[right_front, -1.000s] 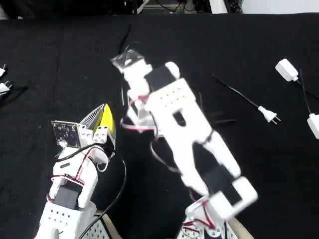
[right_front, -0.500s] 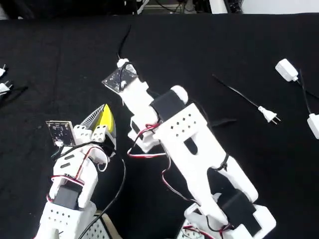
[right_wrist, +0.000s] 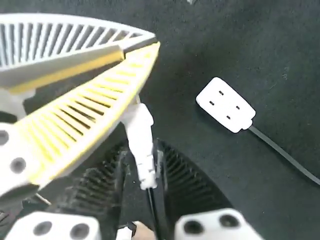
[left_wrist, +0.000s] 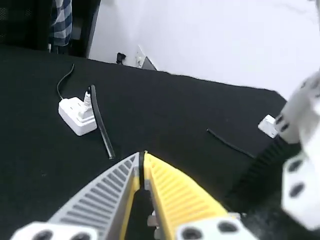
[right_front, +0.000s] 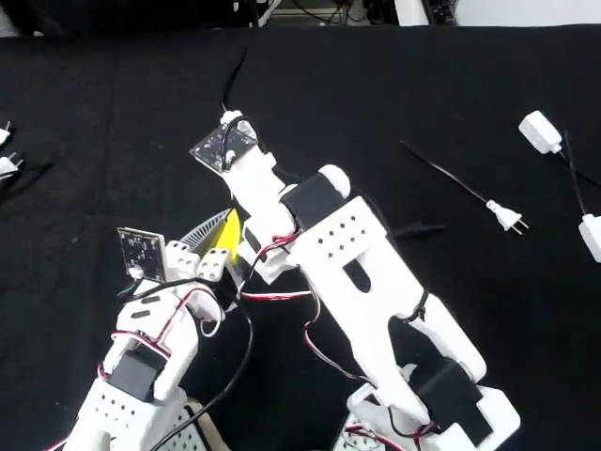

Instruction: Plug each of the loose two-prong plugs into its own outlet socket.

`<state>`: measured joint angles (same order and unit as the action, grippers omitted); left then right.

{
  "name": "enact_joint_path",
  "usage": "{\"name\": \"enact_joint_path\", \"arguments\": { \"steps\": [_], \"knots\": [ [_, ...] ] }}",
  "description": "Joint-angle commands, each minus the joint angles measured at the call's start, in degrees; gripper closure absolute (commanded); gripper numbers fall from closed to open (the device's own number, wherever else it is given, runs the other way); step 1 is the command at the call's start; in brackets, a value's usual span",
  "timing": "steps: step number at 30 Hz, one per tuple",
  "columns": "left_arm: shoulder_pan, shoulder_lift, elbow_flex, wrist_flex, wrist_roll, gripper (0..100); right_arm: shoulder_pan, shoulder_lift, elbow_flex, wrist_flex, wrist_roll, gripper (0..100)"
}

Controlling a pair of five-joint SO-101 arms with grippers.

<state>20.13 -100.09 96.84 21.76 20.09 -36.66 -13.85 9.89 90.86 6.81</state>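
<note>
Across the black table (right_front: 113, 85), our right arm (right_front: 366, 272) stretches in from 5 o'clock and our left arm (right_front: 150, 348) from 7 o'clock, tips meeting near the centre. The left gripper (left_wrist: 140, 159) has its jaws pressed together on nothing; the right gripper (right_wrist: 141, 148) is clamped on a white plug (right_wrist: 139, 125). The outlet socket (right_wrist: 226, 105) lies flat, slots up, just beyond those jaws and off to one side. The plug's long axis runs along the jaws, cord trailing back. We judge the right arm nearer. A second two-prong plug (right_front: 508, 218) rests at 3 o'clock.
</note>
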Motion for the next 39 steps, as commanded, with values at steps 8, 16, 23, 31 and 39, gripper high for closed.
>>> {"name": "enact_joint_path", "arguments": {
  "steps": [8, 16, 23, 31, 39],
  "knots": [
    [1.71, -0.35, 0.75, 0.53, -0.18, 97, -0.88, -2.42, -10.68, 3.78, -2.29, 98.6],
    [1.63, -0.26, 0.75, 0.53, -0.18, 97, -0.88, -2.68, -11.30, 3.78, -2.73, 98.6],
    [1.71, -0.70, 0.75, 2.11, -0.18, 97, -0.88, -2.68, -13.23, 3.78, -4.66, 98.6],
    [1.71, -0.70, 0.75, 2.37, -0.18, 97, -0.53, -2.68, -14.90, 3.78, -5.71, 98.6],
    [1.71, -0.70, 0.75, 2.37, -0.26, 97, -0.44, -2.68, -15.34, 3.52, -6.24, 98.6]
  ]
}}
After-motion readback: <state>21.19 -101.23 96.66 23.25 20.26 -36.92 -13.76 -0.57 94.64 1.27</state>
